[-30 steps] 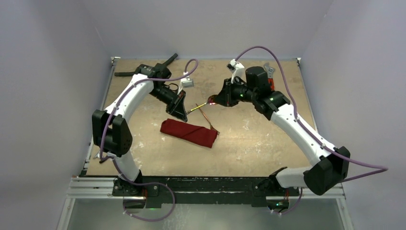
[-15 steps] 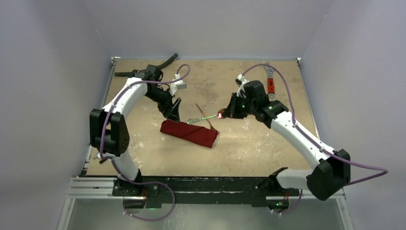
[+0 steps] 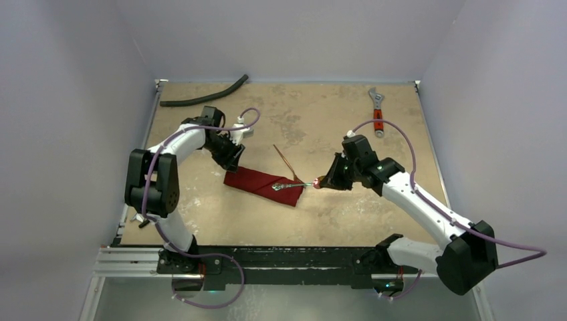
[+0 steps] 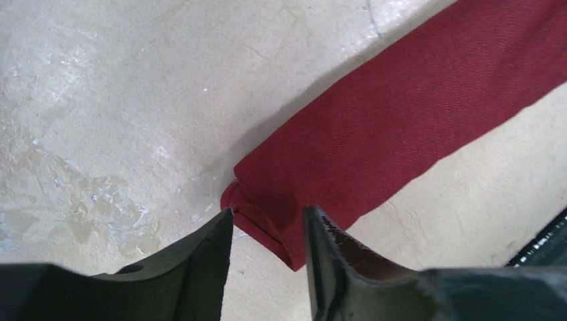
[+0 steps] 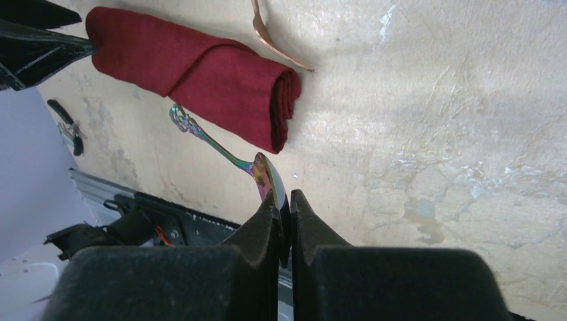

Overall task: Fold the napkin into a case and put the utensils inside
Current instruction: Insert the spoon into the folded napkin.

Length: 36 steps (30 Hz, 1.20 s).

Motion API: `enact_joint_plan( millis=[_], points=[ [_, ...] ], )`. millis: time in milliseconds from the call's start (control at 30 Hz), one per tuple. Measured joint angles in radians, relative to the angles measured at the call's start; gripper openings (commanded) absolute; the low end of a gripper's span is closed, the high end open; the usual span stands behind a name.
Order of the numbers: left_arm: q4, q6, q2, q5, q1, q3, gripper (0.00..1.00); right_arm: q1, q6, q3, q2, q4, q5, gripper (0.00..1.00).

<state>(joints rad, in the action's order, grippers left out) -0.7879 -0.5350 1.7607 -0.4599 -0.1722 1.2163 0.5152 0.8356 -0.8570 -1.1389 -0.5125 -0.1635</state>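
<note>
The dark red napkin (image 3: 263, 186) lies folded as a narrow case in the middle of the table. My left gripper (image 3: 231, 160) is open at its left end, and in the left wrist view the gripper (image 4: 267, 224) straddles the cloth's (image 4: 401, 120) corner. My right gripper (image 3: 322, 182) is shut on the bowl of a shiny iridescent spoon (image 3: 293, 185). In the right wrist view that gripper (image 5: 284, 200) holds the spoon (image 5: 220, 150) with its handle pointing over the case (image 5: 200, 73), near its open right end. A second slim gold utensil (image 3: 284, 159) lies just behind the case and also shows in the right wrist view (image 5: 271, 40).
A black hose (image 3: 204, 97) lies at the back left. A red-handled silver wrench (image 3: 376, 110) lies at the back right. The black frame rail (image 3: 287, 257) runs along the table's near edge.
My right gripper has carried the spoon forward and down from the back of the table to the case's right end. My left gripper has come down to the case's left end.
</note>
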Motion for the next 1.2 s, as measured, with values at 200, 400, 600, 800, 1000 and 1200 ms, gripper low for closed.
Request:
enact_joint_plan(
  millis=[200,400,600,800,1000,1200],
  points=[
    [0.070,0.029,0.000,0.022,0.002,-0.047,0.22,0.064,0.090,0.000,-0.067,0.026,0.050,0.00],
    [0.097,0.042,0.003,0.022,0.002,-0.078,0.18,0.089,0.155,0.009,-0.100,0.063,0.071,0.00],
    [0.122,0.046,0.005,0.024,0.002,-0.099,0.18,0.098,0.195,0.013,-0.134,0.096,0.097,0.00],
    [0.129,0.046,0.005,0.024,0.002,-0.102,0.15,0.113,0.219,0.021,-0.176,0.114,0.114,0.00],
    [0.132,0.046,0.008,0.023,0.002,-0.105,0.13,0.127,0.258,0.031,-0.177,0.130,0.126,0.00],
    [0.137,0.045,0.014,0.022,0.002,-0.110,0.09,0.176,0.314,0.031,-0.212,0.178,0.130,0.00]
  ],
)
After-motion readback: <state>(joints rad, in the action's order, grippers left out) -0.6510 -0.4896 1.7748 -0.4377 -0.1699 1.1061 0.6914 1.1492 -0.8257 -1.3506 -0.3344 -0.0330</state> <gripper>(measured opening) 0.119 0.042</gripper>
